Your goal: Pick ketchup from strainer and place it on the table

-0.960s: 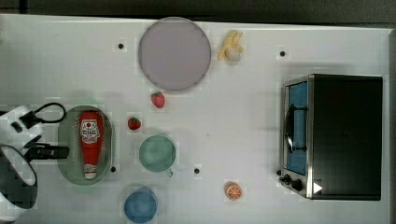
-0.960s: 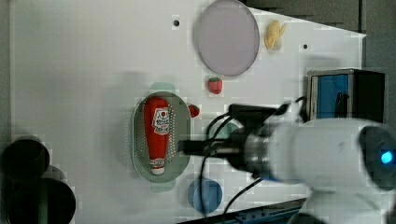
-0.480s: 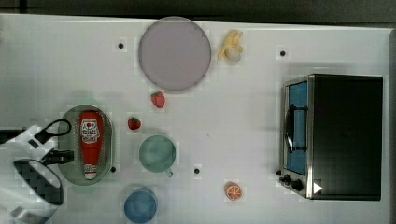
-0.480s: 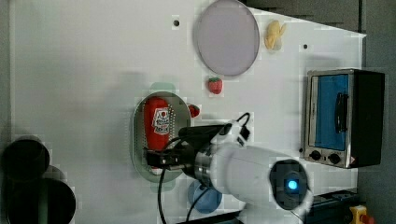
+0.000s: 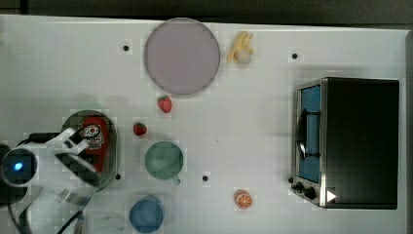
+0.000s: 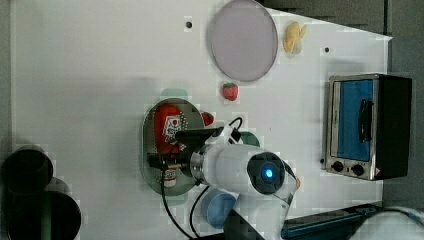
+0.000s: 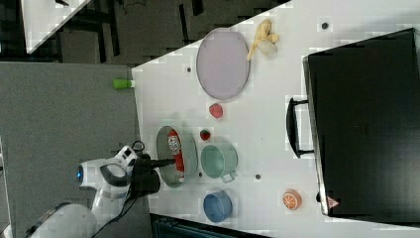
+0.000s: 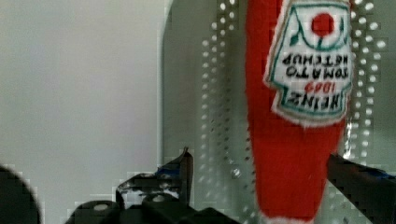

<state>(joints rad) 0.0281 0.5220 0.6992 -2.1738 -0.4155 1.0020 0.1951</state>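
Your gripper [image 8: 259, 172] wide apart, fingers straddling ketchup [image 8: 289, 140] (not touching yet) lying in strainer [image 8: 210, 107] on table [image 5: 73, 73].

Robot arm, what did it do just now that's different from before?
The arm swung in from the top view's left edge and now hangs over the strainer, its open tool set on either side of the ketchup. Nothing is gripped yet. The ketchup still lies in the strainer; the cups, strawberries, plate and oven have not moved.
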